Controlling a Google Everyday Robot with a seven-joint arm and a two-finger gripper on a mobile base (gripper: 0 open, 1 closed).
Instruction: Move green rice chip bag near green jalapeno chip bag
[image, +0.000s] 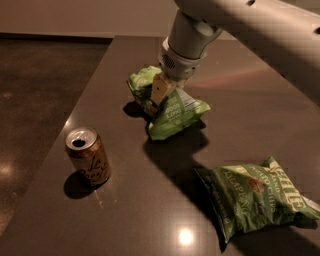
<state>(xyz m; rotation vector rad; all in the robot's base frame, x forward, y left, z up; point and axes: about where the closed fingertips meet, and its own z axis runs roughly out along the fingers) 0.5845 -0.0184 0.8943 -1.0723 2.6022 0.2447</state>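
The gripper (159, 96) sits just above the frame's centre, at the end of the pale arm (250, 20) that comes in from the upper right. One tan finger (161, 89) shows, pressed into bunched foil, so the jaws look closed on the crumpled middle of the green rice chip bag (175, 114). That bag hangs from the pinch, its lower edge on or just over the dark table (125, 215).

The green jalapeno chip bag (260, 197) lies flat at lower right, well apart from the held bag. The open soda can (89, 162) stands at lower left, off that line.

To do this step well, I judge the bag needs lifting enough that its trailing edge does not drag. It then travels toward the lower right and sets down just beside the jalapeno bag's near corner, without landing on it. A pinch on loose foil may slip, so a slow, level carry seems wise.
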